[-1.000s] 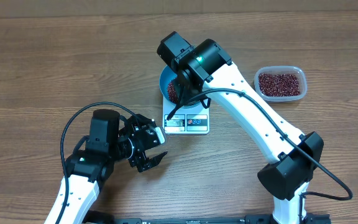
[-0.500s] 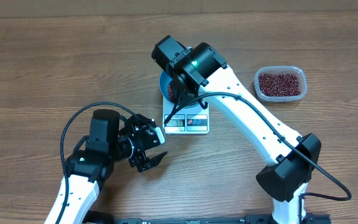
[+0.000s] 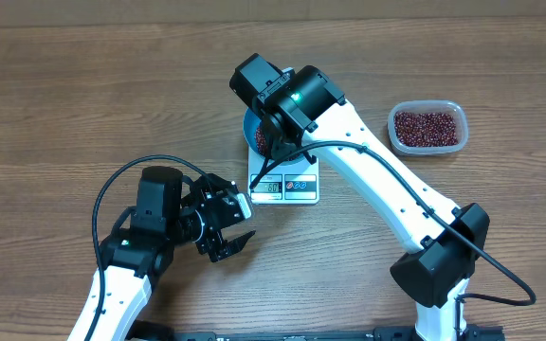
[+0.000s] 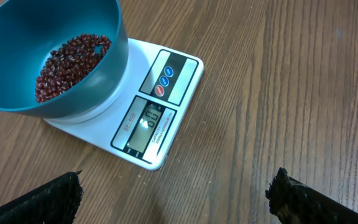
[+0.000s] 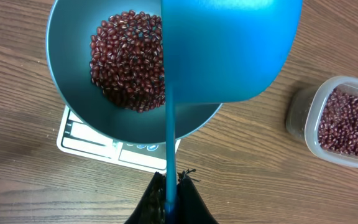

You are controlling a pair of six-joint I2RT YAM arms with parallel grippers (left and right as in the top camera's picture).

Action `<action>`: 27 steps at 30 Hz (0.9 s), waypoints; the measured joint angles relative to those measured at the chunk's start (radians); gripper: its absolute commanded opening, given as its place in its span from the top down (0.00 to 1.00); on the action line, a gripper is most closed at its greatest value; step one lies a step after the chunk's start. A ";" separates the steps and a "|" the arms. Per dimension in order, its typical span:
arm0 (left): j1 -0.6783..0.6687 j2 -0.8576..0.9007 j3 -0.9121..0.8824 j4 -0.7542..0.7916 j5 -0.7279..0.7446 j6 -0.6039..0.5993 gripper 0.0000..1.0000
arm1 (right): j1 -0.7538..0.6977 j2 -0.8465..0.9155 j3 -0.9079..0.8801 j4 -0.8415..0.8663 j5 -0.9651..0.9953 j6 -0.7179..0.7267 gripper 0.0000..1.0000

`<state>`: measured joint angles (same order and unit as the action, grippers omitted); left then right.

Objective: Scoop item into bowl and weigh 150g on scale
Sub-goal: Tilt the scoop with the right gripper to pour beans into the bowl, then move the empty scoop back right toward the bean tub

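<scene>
The teal bowl [image 5: 67,56] stands on the white scale [image 5: 86,140] and holds a heap of dark red-brown beans [image 5: 129,59]. My right gripper [image 5: 171,180] is shut on the thin handle of a bright blue scoop [image 5: 229,50]. The scoop hangs over the bowl's right half with its outer side facing the camera, so its inside is hidden. From overhead the right arm covers most of the bowl [image 3: 250,128]. My left gripper [image 4: 176,186] is open over bare wood, in front of the scale [image 4: 166,93], and holds nothing.
A small clear tub [image 3: 428,127] full of beans sits on the table to the right of the scale. The scale's lit display [image 3: 268,188] faces the front edge. The left arm [image 3: 154,223] rests at the front left.
My right wrist, with the scoop, shifted slightly left over the bowl and then held still. The left arm has not moved.
</scene>
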<state>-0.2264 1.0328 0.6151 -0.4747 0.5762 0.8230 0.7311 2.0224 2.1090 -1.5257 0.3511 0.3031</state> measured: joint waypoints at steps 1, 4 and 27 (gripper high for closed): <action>0.000 0.000 0.000 0.000 0.000 0.000 0.01 | 0.001 0.000 0.000 0.000 0.000 0.001 0.96; 0.000 0.000 0.000 0.000 0.000 0.000 0.01 | -0.003 0.000 0.000 0.000 -0.022 0.007 0.96; 0.000 0.000 0.000 0.000 0.000 0.000 0.01 | -0.441 -0.118 0.010 -0.072 -0.107 0.083 0.96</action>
<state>-0.2264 1.0328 0.6151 -0.4744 0.5758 0.8230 0.2905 1.9045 2.1189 -1.5982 0.2440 0.3862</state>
